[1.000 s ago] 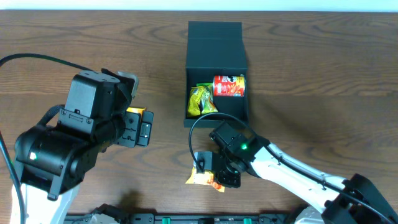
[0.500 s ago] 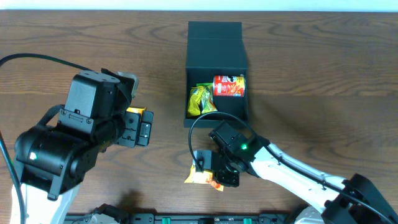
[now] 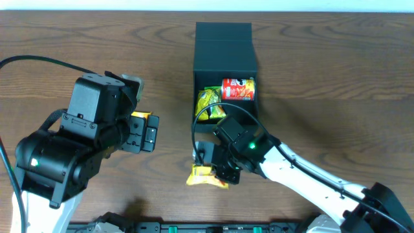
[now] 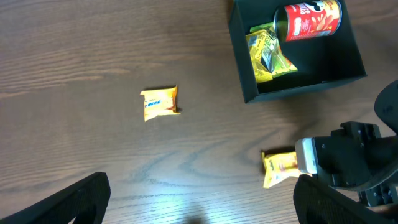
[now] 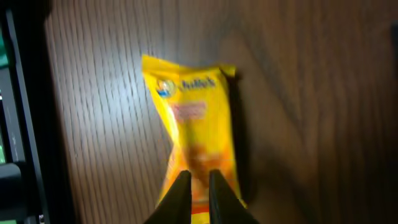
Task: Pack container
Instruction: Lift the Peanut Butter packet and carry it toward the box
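wood table (image 3: 336, 77), container (image 3: 224, 46) long axis near-far

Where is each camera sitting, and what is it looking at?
Overhead: fixed above the table, facing straight down on the container; the left arm and right arm show.
Left wrist: on the left arm, facing down at the table; the open left gripper frames the bottom corners.
Right wrist: on the right arm, facing down, close on the yellow packet; the right gripper pinches it.
Shared: overhead and left wrist both show the container, red can and yellow packet.
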{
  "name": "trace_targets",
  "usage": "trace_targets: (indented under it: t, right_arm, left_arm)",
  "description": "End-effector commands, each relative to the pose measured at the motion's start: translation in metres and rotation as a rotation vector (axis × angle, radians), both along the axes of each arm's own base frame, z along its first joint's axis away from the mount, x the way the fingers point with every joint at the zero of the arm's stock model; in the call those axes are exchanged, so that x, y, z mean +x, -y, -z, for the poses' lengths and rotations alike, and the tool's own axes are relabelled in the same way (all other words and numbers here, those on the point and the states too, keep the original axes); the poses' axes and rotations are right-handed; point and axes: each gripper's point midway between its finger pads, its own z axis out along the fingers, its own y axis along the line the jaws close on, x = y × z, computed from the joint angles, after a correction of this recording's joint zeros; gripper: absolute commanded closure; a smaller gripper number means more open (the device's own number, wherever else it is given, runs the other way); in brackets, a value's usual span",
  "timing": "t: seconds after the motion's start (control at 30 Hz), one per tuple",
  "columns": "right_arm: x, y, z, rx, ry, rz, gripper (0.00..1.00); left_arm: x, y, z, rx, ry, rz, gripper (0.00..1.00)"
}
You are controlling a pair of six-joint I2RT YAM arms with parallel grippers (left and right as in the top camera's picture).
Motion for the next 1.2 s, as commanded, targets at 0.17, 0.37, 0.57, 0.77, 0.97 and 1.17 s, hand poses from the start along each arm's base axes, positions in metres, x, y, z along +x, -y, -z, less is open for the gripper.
trace_targets:
  t: [0.17,0.37,0.57,0.77,0.97,1.17]
  right_arm:
    - [0.013,-0.012,-0.017,0.041,0.023,0.021,0.86]
    - [0.003,-0.016,-0.018,0.065,-0.024,-0.002,0.70]
    - [-0.003,-0.009,0.002,-0.006,-0.034,-0.015,0.64]
    - [-0.006,-0.007,0.013,-0.032,-0.068,-0.009,0.62]
    - [-0.008,-0.006,0.017,-0.043,-0.078,-0.009,0.60]
    - [-0.013,0.000,0.026,-0.067,-0.100,-0.013,0.49]
  left_arm:
    - [0.001,-0.004,-0.007,0.009,0.026,-0.010,0.05]
    - [0.001,-0.004,-0.006,0.013,0.027,-0.004,0.04]
    - [0.001,-0.004,-0.006,0.014,0.025,-0.004,0.05]
    - [0.004,-0.003,-0.003,0.018,0.011,-0.004,0.05]
    - [0.007,-0.001,0.004,0.028,-0.014,-0.004,0.05]
    - [0.011,0.000,0.011,0.058,-0.035,0.029,0.05]
